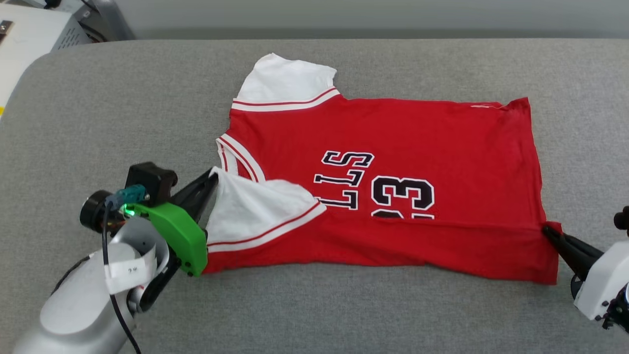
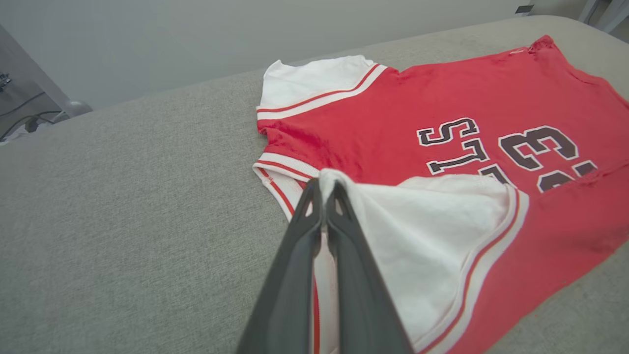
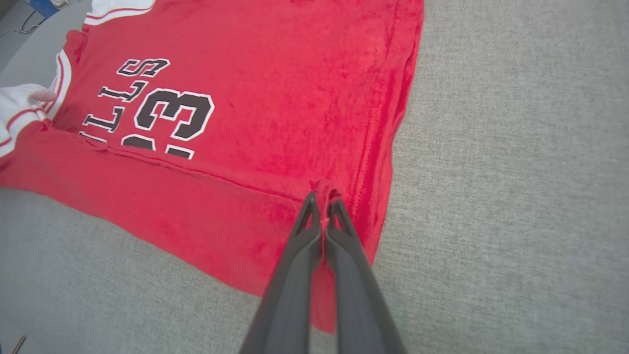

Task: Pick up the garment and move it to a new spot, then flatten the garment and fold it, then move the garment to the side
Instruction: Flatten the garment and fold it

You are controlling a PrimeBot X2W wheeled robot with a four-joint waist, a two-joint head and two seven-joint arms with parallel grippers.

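The garment [image 1: 393,142], a red jersey with white sleeves and black lettering, lies spread on the grey padded table with its near long edge folded up over the lettering. My left gripper [image 1: 212,178] is shut on the tip of the near white sleeve [image 2: 427,236], which is turned over onto the red body. At the jersey's right end, my right gripper [image 1: 546,231] is shut on a pinch of the folded hem corner [image 3: 324,189]. In the wrist views both grippers [image 2: 324,189] [image 3: 322,201] show cloth pinched between pressed-together fingers.
The grey padded table [image 1: 123,108] reaches well past the jersey to the left, front and right. White equipment [image 1: 29,34] stands beyond the table's far left corner. A pale wall runs along the back.
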